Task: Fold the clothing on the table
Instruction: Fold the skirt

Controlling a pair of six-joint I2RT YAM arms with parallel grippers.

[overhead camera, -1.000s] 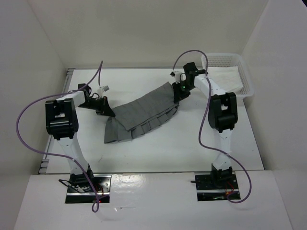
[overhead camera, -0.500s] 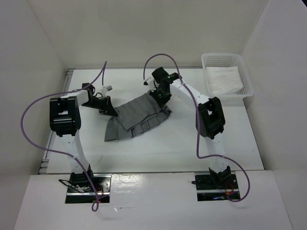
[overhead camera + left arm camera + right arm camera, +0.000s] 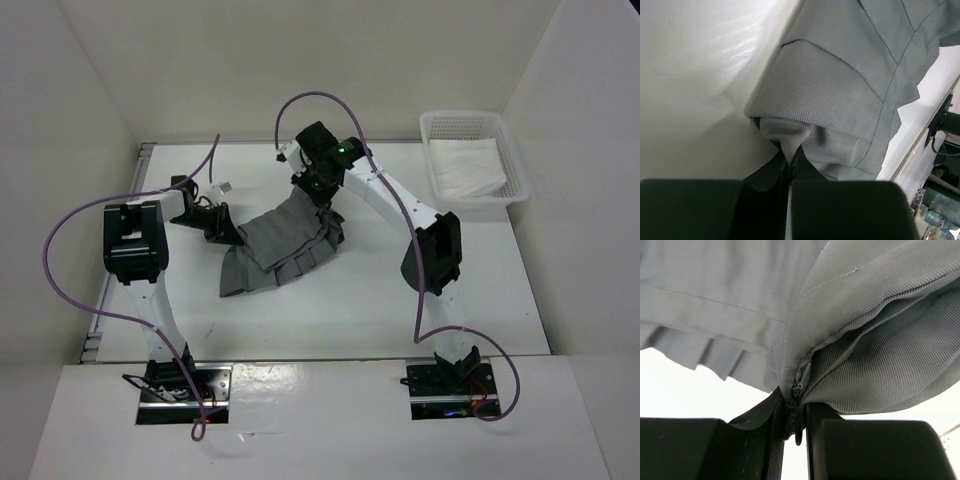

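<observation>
The left claw sits toward the left edge of the table, low over the surface; its wrist view shows the left claw pressed together on a bunched corner of the skirt, the cloth nipped between the pads.

From there the grey pleated skirt lies left of the table's middle; its near-left part rests flat, pleats fanned toward the near edge, while the far-right part rises off the surface in a slack ridge.

At that raised end, nearer the far edge and about midway across, the right claw hangs above the cloth; its own camera shows the right claw pinching a thick seam of the skirt where a zip runs, several layers caught together.

The skirt's long axis therefore runs from the left claw up and rightward to the right claw; the two held ends are well apart, the cloth sagging between.

The fold appears to turn on this line; the right arm holds the lifted, free end, so it seems the one to carry that end along the axis toward the pinned left corner, the left arm serving as anchor.

The basket with its white cloth stands well apart at the far-right corner.
</observation>
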